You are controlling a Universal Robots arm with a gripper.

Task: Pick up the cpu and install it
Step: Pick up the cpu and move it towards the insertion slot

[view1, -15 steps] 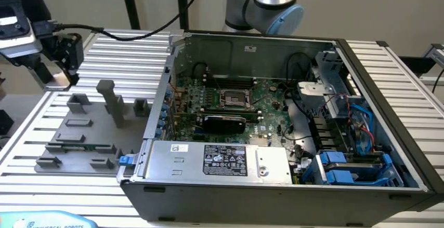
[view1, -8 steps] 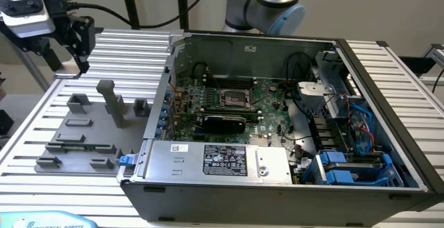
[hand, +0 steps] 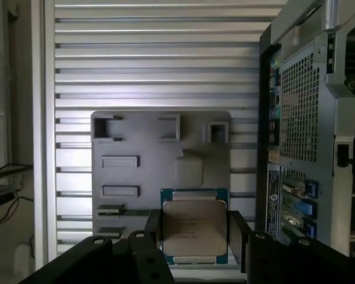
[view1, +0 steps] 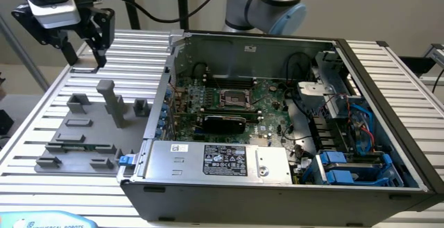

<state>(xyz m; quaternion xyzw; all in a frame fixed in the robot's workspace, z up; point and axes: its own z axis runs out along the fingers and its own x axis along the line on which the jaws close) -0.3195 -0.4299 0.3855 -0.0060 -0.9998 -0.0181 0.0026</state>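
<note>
I see the cpu (hand: 194, 228) in the wrist view, held flat between the two dark fingers of the tool (hand: 195, 225). Its silvery lid faces the camera and a thin teal-green edge shows around it. One finger (hand: 154, 228) presses on one side of the chip and the other finger bears on the opposite side, so the tool is closed onto the cpu at a fairly wide spread and is carrying it clear of any surface.

Beyond the chip in that same view lies the grey fixture plate (hand: 160, 171), with the square top of a tall post and several raised blocks and slots.

In the exterior view the tool (view1: 85, 56) hangs in the air above the far end of the slatted bench (view1: 41, 108), on the exterior view's left and past the far edge of the fixture plate (view1: 83, 134). I cannot make out the chip itself between the fingers from this angle. A tall post (view1: 107, 101) stands on the plate, and a green memory stick (view1: 87, 147) lies in a slot near its front.

To the exterior view's right, well apart from the tool, the open computer case (view1: 277, 186) sits on the bench. Inside it I see the motherboard (view1: 271, 103) with its square socket (view1: 234, 99), and the power supply (view1: 215, 160) along the near side. The arm (view1: 267, 4) rises behind the case.
</note>
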